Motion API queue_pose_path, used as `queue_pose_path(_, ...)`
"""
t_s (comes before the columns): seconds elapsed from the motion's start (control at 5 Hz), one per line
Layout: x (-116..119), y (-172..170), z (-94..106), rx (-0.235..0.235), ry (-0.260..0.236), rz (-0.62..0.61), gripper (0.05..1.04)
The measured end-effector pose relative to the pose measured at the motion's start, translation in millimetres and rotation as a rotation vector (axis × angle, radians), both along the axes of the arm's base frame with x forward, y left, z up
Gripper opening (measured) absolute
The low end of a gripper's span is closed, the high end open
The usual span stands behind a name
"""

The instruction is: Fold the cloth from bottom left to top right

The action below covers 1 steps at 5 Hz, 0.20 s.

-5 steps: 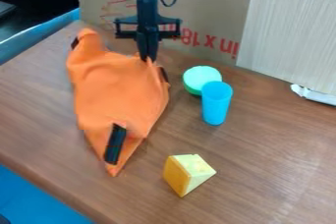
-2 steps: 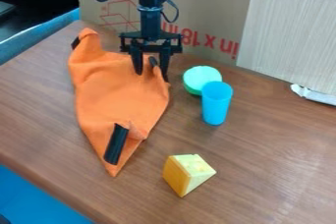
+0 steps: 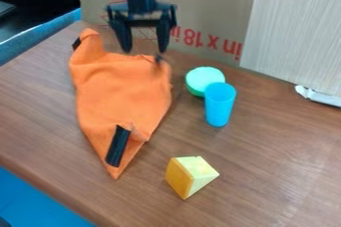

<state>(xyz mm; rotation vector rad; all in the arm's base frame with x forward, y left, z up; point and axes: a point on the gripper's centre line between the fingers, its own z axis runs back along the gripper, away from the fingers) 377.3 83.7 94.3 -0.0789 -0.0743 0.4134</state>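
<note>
Just above the far edge of the cloth hangs the black gripper (image 3: pixel 144 51), open, its two fingers spread and nothing between them. The orange cloth (image 3: pixel 122 91) lies on the left half of the table, longer than wide, narrowing to a point toward the near edge. A dark strip (image 3: pixel 118 146) crosses the cloth near that point, beside a small raised fold. At the far left the cloth bunches up into a raised corner with a dark patch.
To the right of the cloth stand a green round object (image 3: pixel 202 80) and a blue cup (image 3: pixel 219 104). A yellow cheese-like wedge (image 3: pixel 190 175) sits nearer the front of the table (image 3: pixel 279 156). Cardboard (image 3: pixel 200 7) and a pale panel (image 3: pixel 293 32) rise behind.
Shut at the cloth's far edge at first, the gripper opened and let go of it, then rose and shifted slightly left. The cloth's far right edge settled a little.
</note>
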Motion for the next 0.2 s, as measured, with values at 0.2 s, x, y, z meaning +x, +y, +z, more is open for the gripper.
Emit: queue_pose_path(0.2, -25.6, -0.2, 27.3, -0.006, -0.084, -0.030, 1.001)
